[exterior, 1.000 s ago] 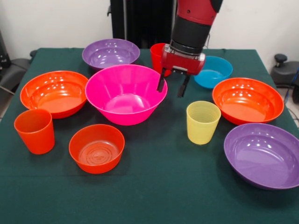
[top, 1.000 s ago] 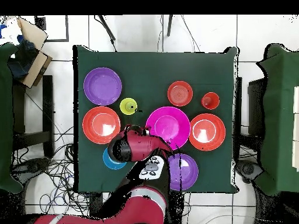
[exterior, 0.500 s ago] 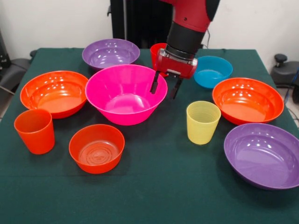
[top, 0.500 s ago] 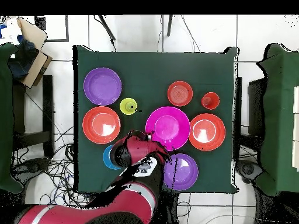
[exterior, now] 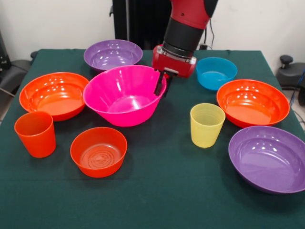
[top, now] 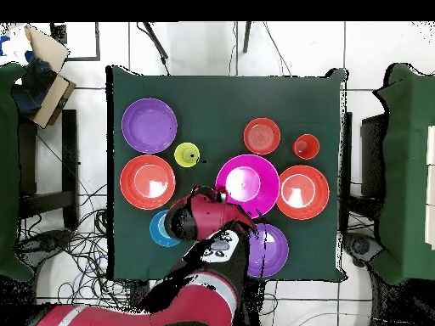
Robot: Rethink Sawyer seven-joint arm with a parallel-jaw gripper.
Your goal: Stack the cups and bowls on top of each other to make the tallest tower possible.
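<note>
Tool (exterior: 162, 86) closed on pink bowl (exterior: 124, 98) rim, bowl tilted; risk of slipping, knocking near small orange bowl (exterior: 98, 151).

Robot lab — a test bench, not a home.
A green-clothed table (top: 221, 93) on white floor tiles (top: 289, 47), loose cables (top: 76, 246) trailing beside it — a red robot arm (exterior: 188, 21) mounted at its edge.
</note>
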